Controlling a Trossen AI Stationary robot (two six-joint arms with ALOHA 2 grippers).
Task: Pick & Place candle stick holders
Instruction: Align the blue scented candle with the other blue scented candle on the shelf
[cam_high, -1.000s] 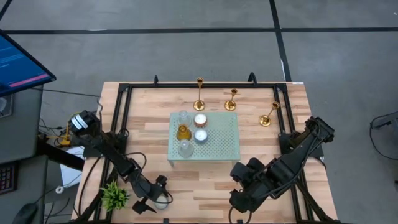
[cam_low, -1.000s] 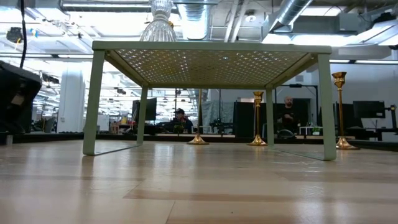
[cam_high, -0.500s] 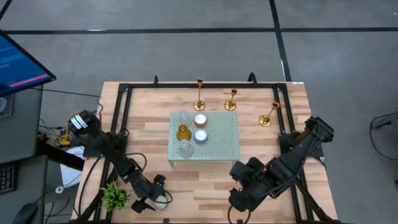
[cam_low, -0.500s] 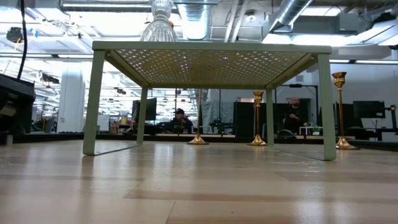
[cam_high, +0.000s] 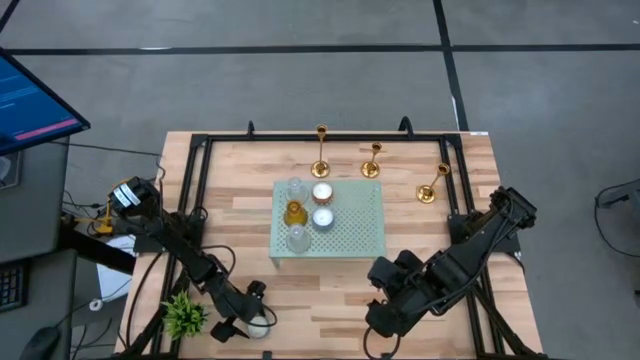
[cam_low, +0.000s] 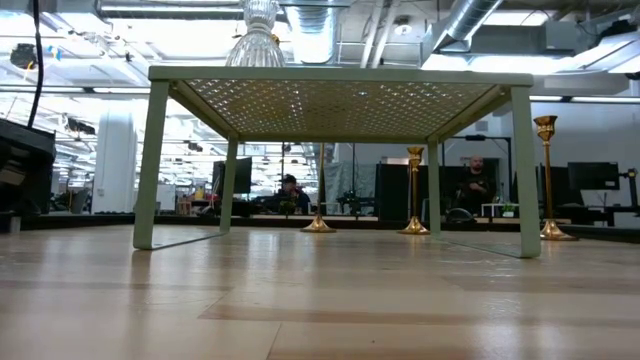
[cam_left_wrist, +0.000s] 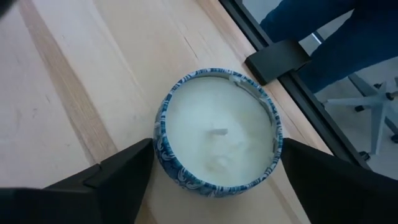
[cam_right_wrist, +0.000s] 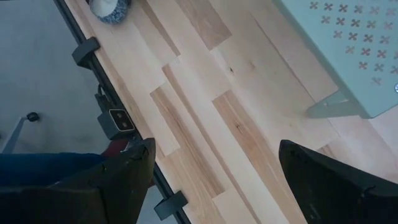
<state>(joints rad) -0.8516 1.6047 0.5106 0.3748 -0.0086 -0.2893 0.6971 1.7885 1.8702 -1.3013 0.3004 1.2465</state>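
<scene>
Three candle stick holders (cam_high: 372, 160) stand beyond the green stand (cam_high: 360, 235).

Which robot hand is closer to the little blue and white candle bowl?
The left one. The left gripper hangs right over the candle bowl at the table's near left edge, fingers open on either side of it. The right gripper is open too, farther along that near edge.

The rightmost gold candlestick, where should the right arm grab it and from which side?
Probably on the thin stem of the rightmost candlestick, below the cup, approached level from the near side. It stands upright and apart from the others, near the table's right rail; the round base is too flat to pinch.
</scene>
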